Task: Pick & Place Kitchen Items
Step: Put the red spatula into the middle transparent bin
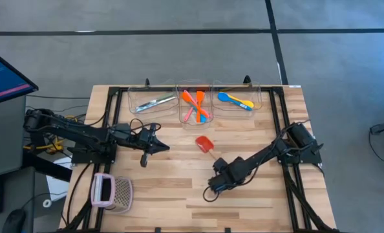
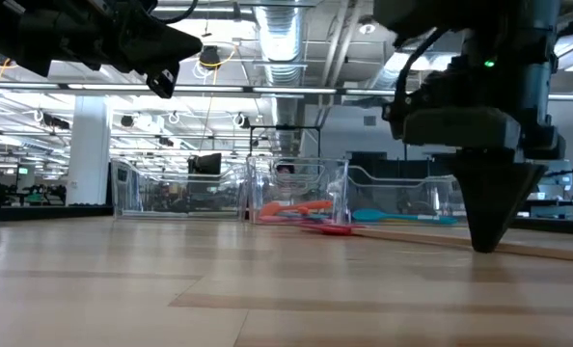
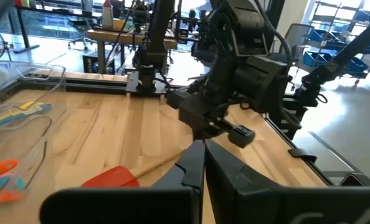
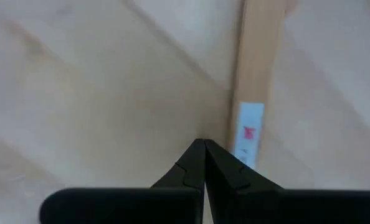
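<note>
The red-headed spatula (image 1: 204, 143) lies flat on the table's middle, its wooden handle (image 4: 255, 81) running toward the near right. My right gripper (image 1: 218, 173) points straight down, shut, with its tips (image 4: 203, 147) at the tabletop just beside the handle's labelled stretch. In the low view my right gripper (image 2: 487, 241) reaches down to the wood. My left gripper (image 1: 160, 147) hovers shut above the table, left of the spatula, holding nothing. Spoons and cutlery lie in the clear bins at the far edge. My right gripper comes from above with shut fingers, and its tips are down at the table right beside the spatula's handle (image 4: 250, 134), near the white label. Whether they touch the handle I cannot tell. The spatula lies flat on the table.
Three clear bins stand along the far edge: silvery and teal cutlery (image 1: 154, 101), orange and pink spoons (image 1: 195, 105), blue and yellow spoons (image 1: 236, 99). A pink-and-white mesh basket (image 1: 112, 191) sits near the left near corner. Bare wood lies between the two arms.
</note>
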Robot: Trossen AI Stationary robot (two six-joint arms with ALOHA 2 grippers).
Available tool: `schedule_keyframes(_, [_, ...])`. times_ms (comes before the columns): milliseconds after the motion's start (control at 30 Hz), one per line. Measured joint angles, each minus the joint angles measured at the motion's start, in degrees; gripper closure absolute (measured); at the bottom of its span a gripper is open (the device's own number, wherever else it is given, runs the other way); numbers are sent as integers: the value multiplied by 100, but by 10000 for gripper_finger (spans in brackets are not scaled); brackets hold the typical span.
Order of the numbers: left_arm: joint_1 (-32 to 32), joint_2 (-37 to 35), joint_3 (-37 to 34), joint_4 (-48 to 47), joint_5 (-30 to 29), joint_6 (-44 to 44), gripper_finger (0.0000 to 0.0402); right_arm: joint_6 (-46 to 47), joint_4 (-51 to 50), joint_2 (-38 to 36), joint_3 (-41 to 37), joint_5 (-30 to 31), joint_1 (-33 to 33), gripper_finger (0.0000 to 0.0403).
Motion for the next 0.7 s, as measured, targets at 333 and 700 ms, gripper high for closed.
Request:
schedule_keyframes(333, [-4, 0, 0, 9, -24, 2, 400, -9, -441, -9, -265, 792, -72, 403])
schedule_keyframes(700, [-4, 0, 0, 13, -20, 2, 400, -8, -575, -3, -508, 1394, -132, 403])
